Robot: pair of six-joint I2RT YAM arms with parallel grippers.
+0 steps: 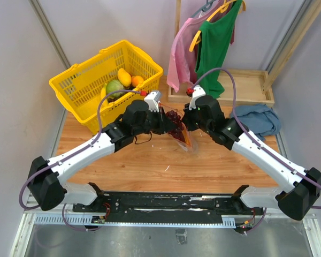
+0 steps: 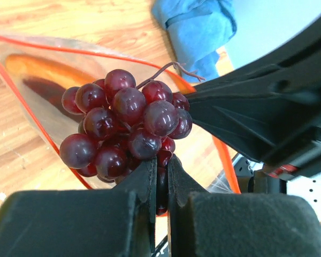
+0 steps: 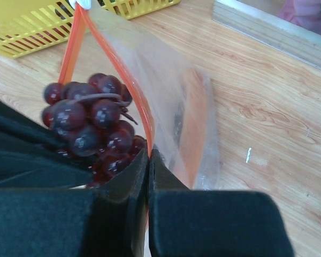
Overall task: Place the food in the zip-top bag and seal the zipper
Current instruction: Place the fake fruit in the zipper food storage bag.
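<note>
Left gripper (image 2: 160,166) clamps the grape bunch (image 2: 125,128) at the mouth of the zip-top bag (image 3: 187,107); right gripper (image 3: 148,155), pinched on the zipper (image 3: 117,72), holds it open; push grapes well inside before releasing.

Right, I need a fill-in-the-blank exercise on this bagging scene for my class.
1. The grape bunch is gripped by the ____ pincer.
2. The right pincer pinches the zip-top bag by its red-orange ____.
3. Fruit lies in the ____ basket at the table's far left.
Missing words: left; zipper; yellow.
</note>
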